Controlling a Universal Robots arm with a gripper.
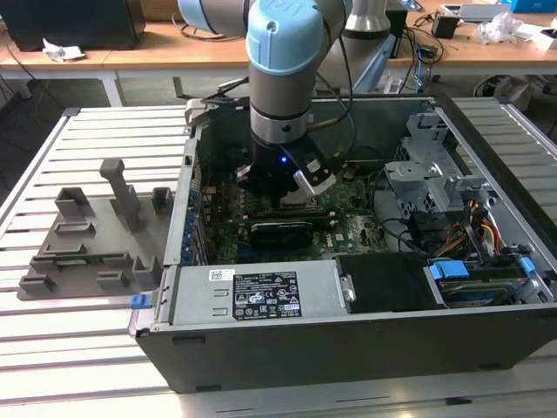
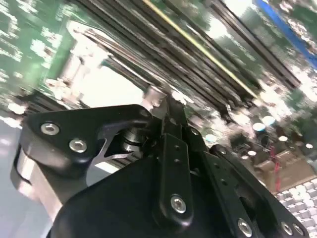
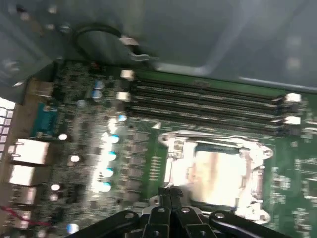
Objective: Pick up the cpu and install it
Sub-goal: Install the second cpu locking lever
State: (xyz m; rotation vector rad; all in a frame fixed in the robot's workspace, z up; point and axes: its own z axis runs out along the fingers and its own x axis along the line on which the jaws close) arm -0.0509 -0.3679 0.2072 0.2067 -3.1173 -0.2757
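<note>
The cpu [image 3: 218, 173] looks like it's already sitting in the motherboard socket [image 3: 173, 144], a pale shiny square inside the metal frame, low and right of centre in the first wrist view. The gripper [image 3: 171, 196] hangs right at the socket's near edge with its fingers pinched together and nothing between them. Four long memory slots [image 3: 208, 101] run just past the socket. In the exterior view the arm [image 1: 280, 61] reaches straight down into the open computer case [image 1: 348, 348] mid-frame, and the grey fixture [image 1: 96, 235] sits at the left.
</note>
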